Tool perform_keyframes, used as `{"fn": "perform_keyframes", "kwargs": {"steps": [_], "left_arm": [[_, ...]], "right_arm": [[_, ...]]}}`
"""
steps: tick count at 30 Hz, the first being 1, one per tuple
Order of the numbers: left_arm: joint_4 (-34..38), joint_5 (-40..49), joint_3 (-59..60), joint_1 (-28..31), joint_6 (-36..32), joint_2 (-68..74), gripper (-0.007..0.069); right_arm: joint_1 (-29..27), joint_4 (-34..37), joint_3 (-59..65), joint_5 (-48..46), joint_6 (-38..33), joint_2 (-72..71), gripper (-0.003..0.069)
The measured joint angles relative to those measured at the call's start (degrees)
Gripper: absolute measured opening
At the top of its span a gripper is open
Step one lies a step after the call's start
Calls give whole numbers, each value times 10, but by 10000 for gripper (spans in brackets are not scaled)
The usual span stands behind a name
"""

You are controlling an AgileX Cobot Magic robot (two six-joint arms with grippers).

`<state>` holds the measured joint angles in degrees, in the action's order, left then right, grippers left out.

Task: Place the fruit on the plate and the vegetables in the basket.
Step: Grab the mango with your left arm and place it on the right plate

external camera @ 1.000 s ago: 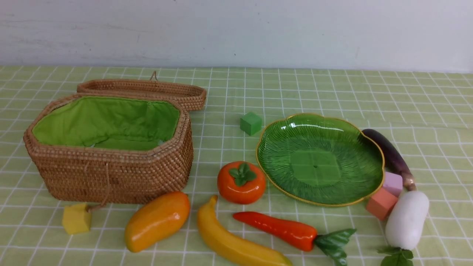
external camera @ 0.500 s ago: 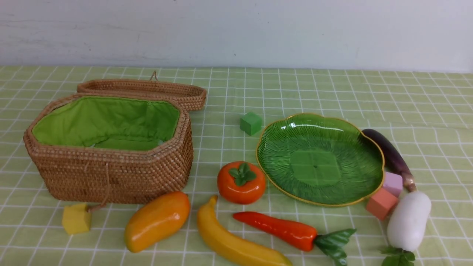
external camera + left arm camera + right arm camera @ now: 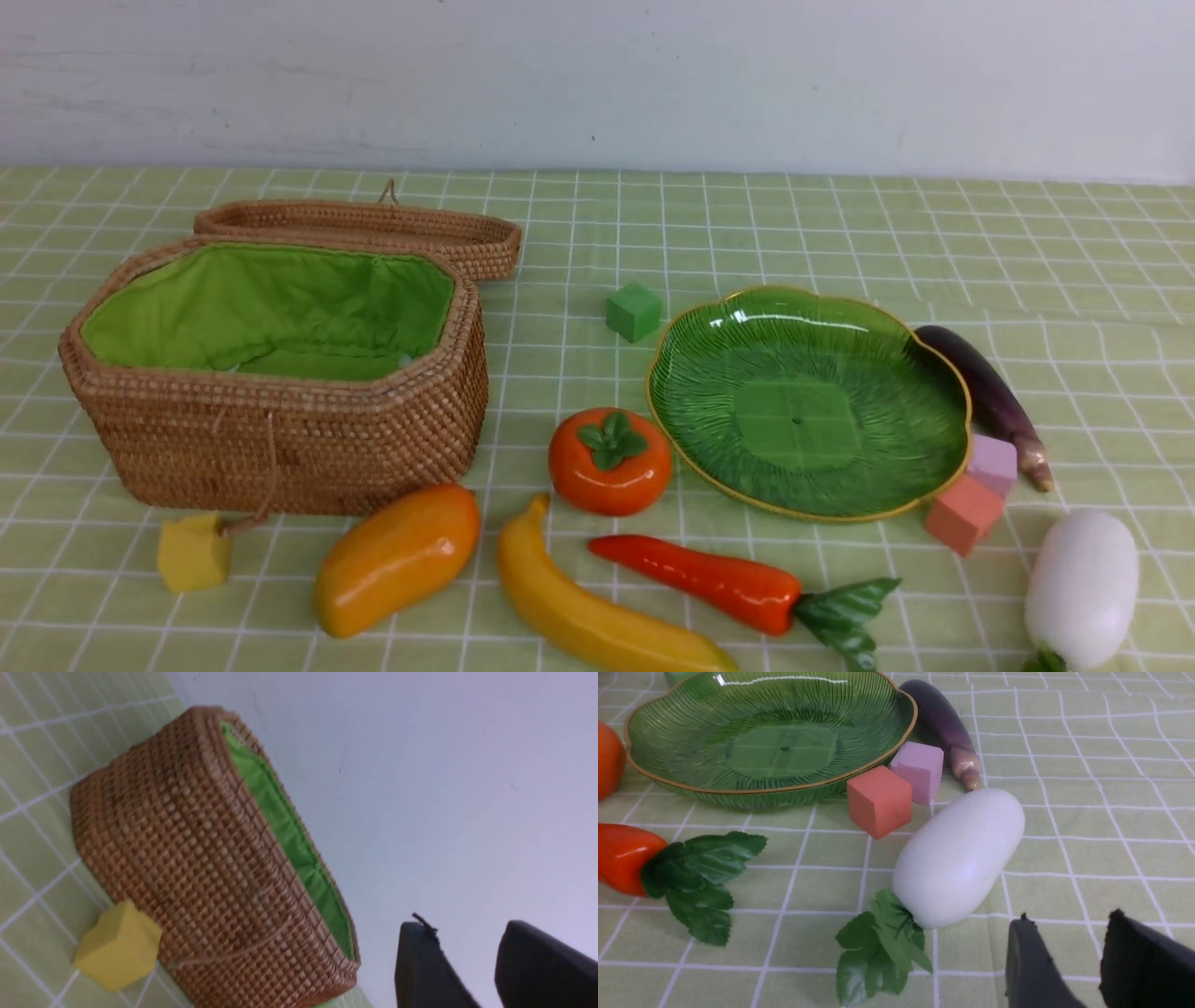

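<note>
Table (image 3: 794, 224), green checked cloth; clock positions read from the front view, 12 o'clock being away from the robot. Item: wicker basket (image 3: 280, 439), at 9 o'clock on the table, open, green lining (image 3: 271, 308) bare, lid (image 3: 373, 224) lying flat behind it at 12 o'clock, cord (image 3: 266, 476) hanging down the near wall. Item: yellow cube (image 3: 193, 553), at the basket's 7 o'clock, just beside its wall. Item: mango (image 3: 397, 558), at the basket's 5 o'clock, on the cloth. Item: banana (image 3: 588, 611), at 3 o'clock of the mango, its near end cut off by the frame. Item: persimmon (image 3: 610, 462), leafy cap up, at 8 o'clock of the plate and just beside its rim. Item: green glass plate (image 3: 808, 401), right of centre, holding nothing. Item: green cube (image 3: 634, 312), at the plate's 10 o'clock. Item: carrot (image 3: 709, 579), at the plate's 7 o'clock, leaves pointing to 4 o'clock. Item: eggplant (image 3: 985, 392), along the plate's rim at 3 o'clock. Items: lilac cube (image 3: 991, 464) and coral cube (image 3: 963, 514), together at the plate's 4 o'clock, close against its rim. Item: white radish (image 3: 1083, 588), further out at 4 o'clock, apart from both cubes, leaves toward the robot. Left end effector (image 3: 462, 933): fingers parted, nothing between them, beside the basket. Right end effector (image 3: 1066, 933): fingers parted, empty, near the radish, not touching it.
</note>
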<state>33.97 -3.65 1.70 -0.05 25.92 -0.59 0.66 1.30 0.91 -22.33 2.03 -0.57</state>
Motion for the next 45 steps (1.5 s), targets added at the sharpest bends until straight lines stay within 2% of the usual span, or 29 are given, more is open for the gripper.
{"fn": "perform_keyframes", "kwargs": {"steps": [2,6,7,9,10,14,16,18,21,23,25,31,34,37,40,45], "left_arm": [[1,8,-6,1,-14,0,183],[-8,85,-82,1,-69,6,8],[-12,94,-97,1,-77,9,-4],[-26,148,-155,1,-125,37,-13],[-27,164,-165,1,-134,42,-13],[-33,267,-259,-6,-238,115,-13],[-32,272,-268,-13,-259,128,-13],[-25,281,-273,-40,-311,157,-13],[-23,291,-275,-65,-344,168,-13],[-21,301,-280,-87,-365,178,-13],[-21,312,-294,-101,-377,192,-13],[-34,341,-338,-104,-394,259,-13],[-43,386,-368,-104,-416,309,-13],[-45,424,-397,-104,-423,356,-13],[-47,448,-420,-104,-430,400,-13],[-46,450,-432,-115,-453,442,-13]], "right_arm": [[0,-1,0,0,0,0,242],[0,6,2,16,1,0,242],[0,8,3,19,2,0,242],[0,58,6,61,22,0,242],[0,58,6,66,24,0,242],[0,169,6,163,77,0,242],[0,196,6,175,88,0,242],[0,224,6,192,99,0,242],[0,238,5,194,103,0,237],[0,241,-9,161,102,0,223],[3,241,-61,80,76,4,186],[38,240,-257,-146,-52,108,89],[47,241,-351,-262,-108,169,69],[47,241,-425,-348,-130,215,69],[47,243,-481,-403,-147,243,74],[47,257,-510,-419,-185,252,81]]}}
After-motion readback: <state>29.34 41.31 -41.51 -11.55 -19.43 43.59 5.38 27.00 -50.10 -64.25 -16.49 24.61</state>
